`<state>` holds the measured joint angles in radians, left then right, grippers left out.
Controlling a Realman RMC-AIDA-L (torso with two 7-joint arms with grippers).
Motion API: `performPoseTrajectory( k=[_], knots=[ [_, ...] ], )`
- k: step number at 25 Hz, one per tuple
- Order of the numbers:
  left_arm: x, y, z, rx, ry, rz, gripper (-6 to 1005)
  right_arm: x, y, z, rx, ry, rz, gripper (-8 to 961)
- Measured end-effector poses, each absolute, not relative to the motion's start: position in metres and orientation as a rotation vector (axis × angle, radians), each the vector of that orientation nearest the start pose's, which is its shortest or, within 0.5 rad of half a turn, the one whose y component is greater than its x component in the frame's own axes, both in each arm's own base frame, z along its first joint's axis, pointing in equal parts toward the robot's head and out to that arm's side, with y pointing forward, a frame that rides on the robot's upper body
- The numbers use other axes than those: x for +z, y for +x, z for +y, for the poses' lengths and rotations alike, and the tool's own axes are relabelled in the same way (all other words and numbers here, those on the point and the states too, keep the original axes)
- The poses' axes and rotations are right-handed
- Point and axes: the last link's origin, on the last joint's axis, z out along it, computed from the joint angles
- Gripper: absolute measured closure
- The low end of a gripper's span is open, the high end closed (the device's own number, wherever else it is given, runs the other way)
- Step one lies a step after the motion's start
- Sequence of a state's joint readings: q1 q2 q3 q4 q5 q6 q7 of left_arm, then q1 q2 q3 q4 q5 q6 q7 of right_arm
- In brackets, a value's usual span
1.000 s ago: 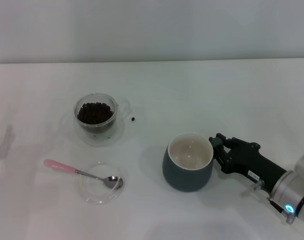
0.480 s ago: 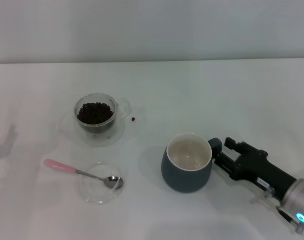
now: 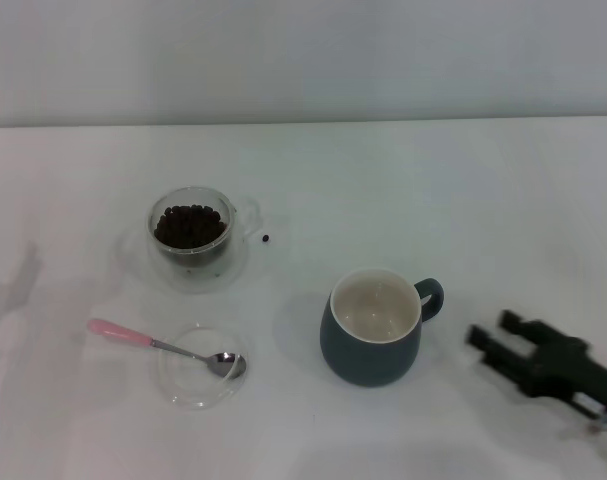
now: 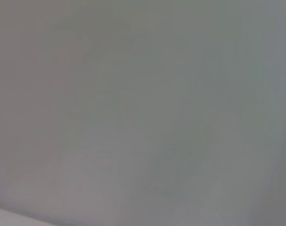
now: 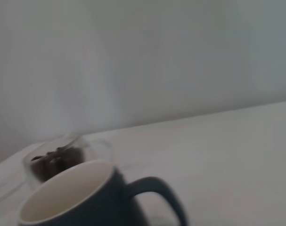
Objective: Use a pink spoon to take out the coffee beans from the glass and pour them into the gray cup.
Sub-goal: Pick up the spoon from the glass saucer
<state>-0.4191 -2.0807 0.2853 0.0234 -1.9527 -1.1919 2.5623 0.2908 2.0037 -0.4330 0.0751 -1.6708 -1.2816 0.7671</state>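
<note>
Right gripper (image 3: 490, 335) sits at about 4 o'clock on the table (image 3: 403, 190), fingers spread, gripping nothing, just beside the gray cup (image 3: 373, 325). Pink spoon (image 3: 163, 345) lies at 8 o'clock, bowl in a clear dish (image 3: 198, 380). Glass (image 3: 191, 235) with coffee beans (image 3: 190, 224) at 10.

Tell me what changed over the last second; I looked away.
The right tool let go of the gray cup and drew back toward the robot, open; the cup's handle is now clear. The pink spoon, glass and coffee beans stayed put.
</note>
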Motion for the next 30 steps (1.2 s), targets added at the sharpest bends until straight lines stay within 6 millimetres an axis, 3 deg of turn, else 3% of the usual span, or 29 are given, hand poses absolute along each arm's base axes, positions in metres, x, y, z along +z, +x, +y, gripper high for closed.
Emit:
performPoseTrajectory(
  k=[4, 8, 11, 12, 18, 30],
  knots=[
    [0.000, -0.367, 0.308, -0.875, -1.494, -0.904, 112, -0.026, 0.384, 0.220, 0.819, -1.970, 1.010, 290],
    [0.000, -0.371, 0.302, -0.937, -1.456, -0.994, 111, -0.006, 0.389, 0.228, 0.834, -1.899, 0.951, 292],
    [-0.001, -0.373, 0.299, -0.983, -1.429, -1.060, 111, 0.007, 0.388, 0.240, 0.850, -1.837, 0.898, 293],
    [-0.002, -0.377, 0.294, -1.056, -1.375, -1.169, 111, 0.012, 0.387, 0.246, 0.859, -1.811, 0.874, 293],
    [-0.002, -0.383, 0.281, -1.214, -1.305, -1.400, 111, 0.039, 0.378, 0.280, 0.849, -1.646, 0.671, 295],
    [-0.015, -0.367, 0.258, -1.405, -1.382, -1.657, 112, 0.054, 0.360, 0.315, 0.770, -1.553, 0.468, 299]
  ],
)
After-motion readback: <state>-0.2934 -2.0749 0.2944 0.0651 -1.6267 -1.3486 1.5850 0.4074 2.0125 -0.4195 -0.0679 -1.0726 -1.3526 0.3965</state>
